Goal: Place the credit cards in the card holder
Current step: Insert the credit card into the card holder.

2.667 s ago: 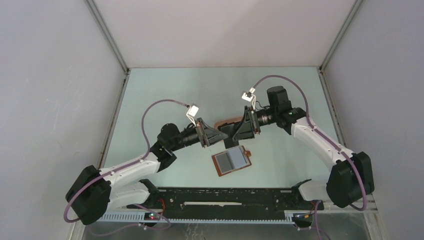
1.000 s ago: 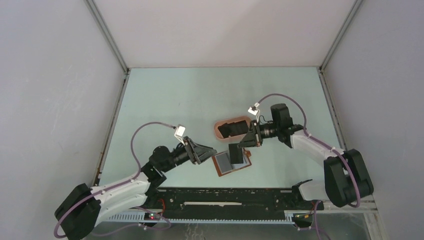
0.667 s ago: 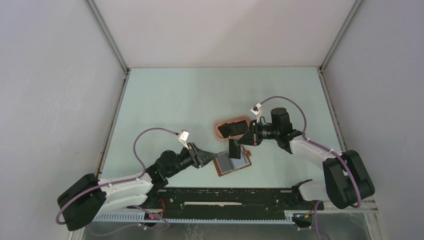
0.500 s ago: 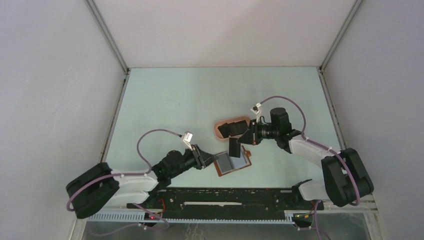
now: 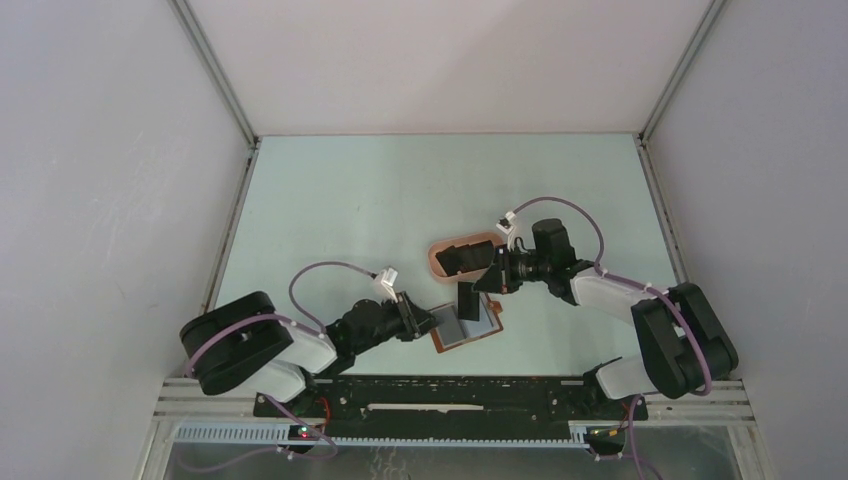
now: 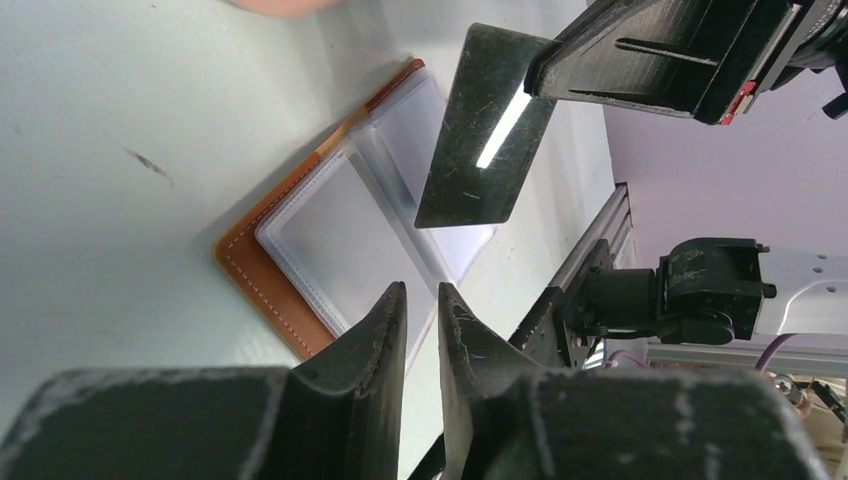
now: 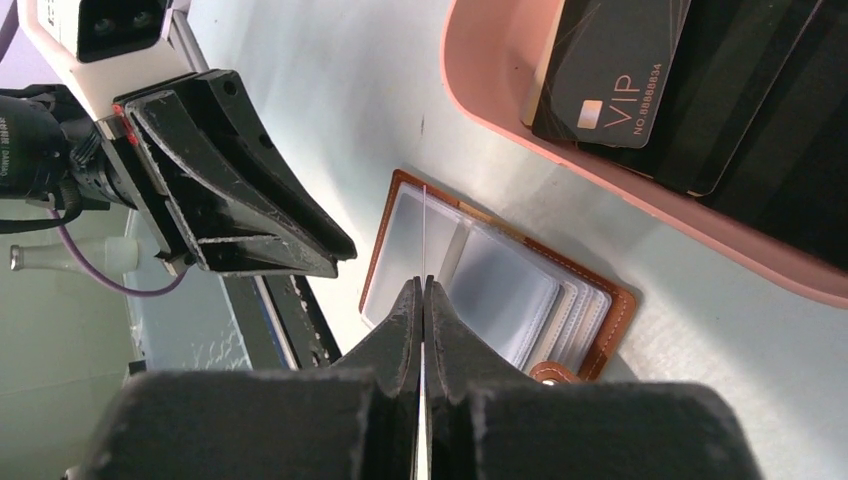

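Top view: on a pale green table (image 5: 350,200), an open tan leather card holder (image 5: 465,325) lies near centre. The left gripper (image 5: 425,320) is just beside its left edge, jaws slightly apart and empty. Left wrist: the right gripper (image 6: 545,72) clamps a glossy black card (image 6: 480,140), tilted above the clear pockets. Right wrist: the card is edge-on, with a pink tray (image 7: 490,60) beyond.

We find the open card holder (image 5: 455,330) at lower centre hemmed in: the left gripper (image 5: 425,322) just beside its left edge, the right gripper (image 5: 481,285) holding a black card (image 5: 467,302) over it, and the pink tray (image 5: 432,260) just above. Bare table (image 5: 350,200) gives passage across the upper half.
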`<act>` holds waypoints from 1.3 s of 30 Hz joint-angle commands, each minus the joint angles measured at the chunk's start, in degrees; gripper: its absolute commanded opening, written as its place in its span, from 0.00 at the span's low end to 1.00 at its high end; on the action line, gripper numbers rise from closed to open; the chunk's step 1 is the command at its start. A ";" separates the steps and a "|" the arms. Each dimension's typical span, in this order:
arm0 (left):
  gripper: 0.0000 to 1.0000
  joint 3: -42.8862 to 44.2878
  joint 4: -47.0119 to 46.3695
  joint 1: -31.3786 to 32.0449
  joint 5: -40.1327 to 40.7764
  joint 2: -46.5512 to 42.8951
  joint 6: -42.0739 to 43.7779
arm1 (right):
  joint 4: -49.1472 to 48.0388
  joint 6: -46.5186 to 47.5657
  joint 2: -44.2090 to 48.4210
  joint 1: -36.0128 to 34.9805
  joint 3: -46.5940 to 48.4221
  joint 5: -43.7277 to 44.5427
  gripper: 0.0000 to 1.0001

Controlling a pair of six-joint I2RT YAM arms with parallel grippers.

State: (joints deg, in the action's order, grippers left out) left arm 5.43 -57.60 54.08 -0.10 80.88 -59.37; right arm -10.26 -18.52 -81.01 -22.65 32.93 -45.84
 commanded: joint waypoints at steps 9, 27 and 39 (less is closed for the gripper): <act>0.20 3.81 -2.04 0.93 2.38 6.03 -2.62 | 0.67 1.47 -1.61 -0.45 -0.32 2.00 0.00; 0.18 4.79 6.00 1.29 4.00 6.74 -5.42 | 2.59 2.69 -4.13 -0.96 -0.32 0.69 0.00; 0.15 4.47 7.95 1.29 4.59 6.21 -5.97 | 4.63 4.42 -4.26 -1.87 -0.32 2.14 0.00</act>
State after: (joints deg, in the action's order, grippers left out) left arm 8.36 -52.80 55.11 2.79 86.80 -65.65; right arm -6.83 -16.58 -85.23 -24.10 32.93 -44.99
